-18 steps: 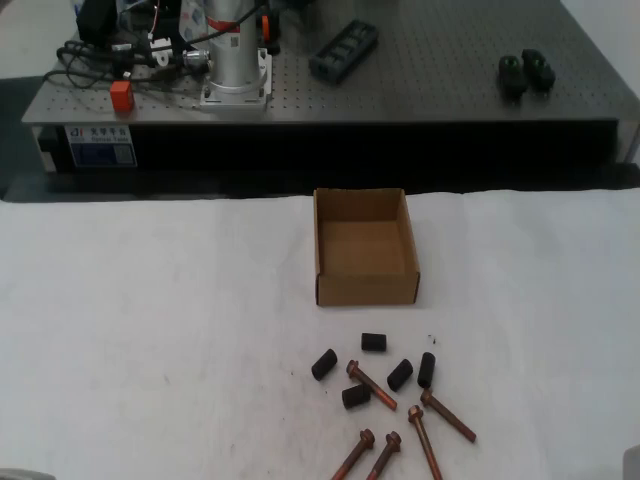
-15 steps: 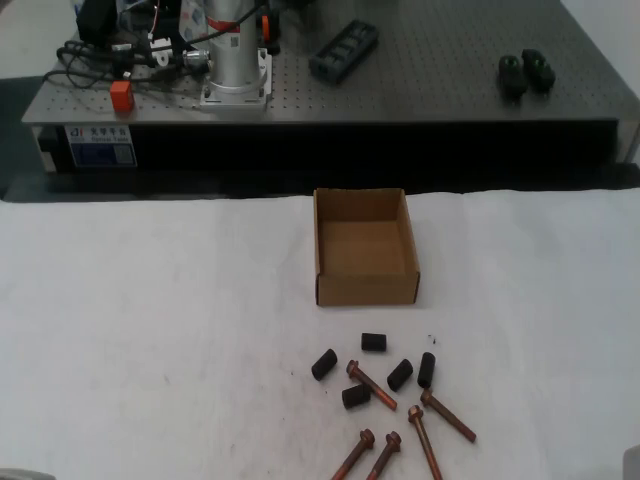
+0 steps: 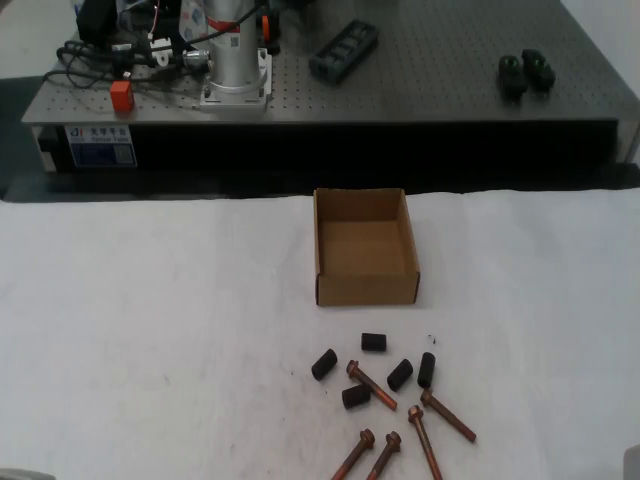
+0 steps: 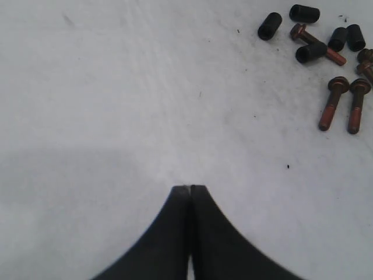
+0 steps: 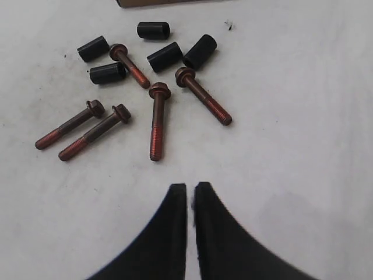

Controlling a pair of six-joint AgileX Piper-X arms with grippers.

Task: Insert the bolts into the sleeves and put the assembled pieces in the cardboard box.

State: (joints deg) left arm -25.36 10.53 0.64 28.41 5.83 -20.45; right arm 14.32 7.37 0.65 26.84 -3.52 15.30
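Nothing has shifted since the earlier frames. High view: the box (image 3: 366, 290) sits empty, with sleeves (image 3: 374, 342) and bolts (image 3: 371, 384) loose nearby on the cloth (image 3: 150, 330). Left wrist: my left claw (image 4: 190, 189) is pinched together on nothing, well apart from them. Right wrist: my right claw (image 5: 190, 186), closed and empty, hovers near the bolts. No assembly has started, I judge; next I must spread it over one bolt.

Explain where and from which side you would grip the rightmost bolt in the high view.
Grip the rightmost bolt mid-shank, from above, squeezing across its length. It lies flat with bare cloth beside the shank. Its head sits near a sleeve, so probably avoid that end.
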